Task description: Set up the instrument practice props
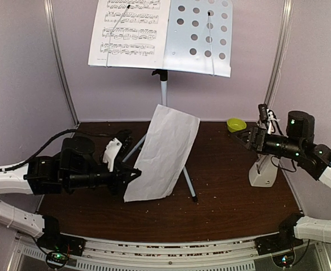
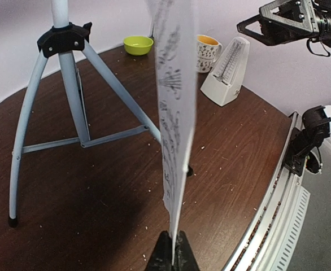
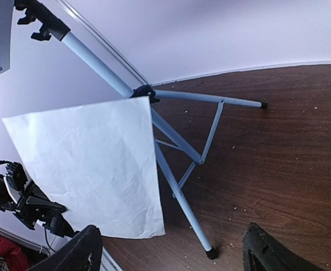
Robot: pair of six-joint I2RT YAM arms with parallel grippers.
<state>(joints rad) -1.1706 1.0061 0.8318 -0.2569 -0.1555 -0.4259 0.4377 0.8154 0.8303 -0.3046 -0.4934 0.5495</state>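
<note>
Music stand (image 1: pixel 163 90): stands far-centre on the table (image 1: pixel 233 192). A knock to a leg or the pole could tip it and shed the mounted page (image 1: pixel 129 31) from the left half of its desk (image 1: pixel 202 39).
Loose page (image 1: pixel 164 152): upright and low, in front of the stand's legs, well below the bare right half of the desk. It is limp and may fold or snag on a leg when raised.
Left claw (image 2: pixel 173 251): pinching the loose page's left edge, low down. The hold is thin and could slip.
Right claw (image 1: pixel 239 136): spread and empty, near the metronome.
Metronome (image 2: pixel 227 73): right side of the table. A low swing of the right claw could topple it.
</note>
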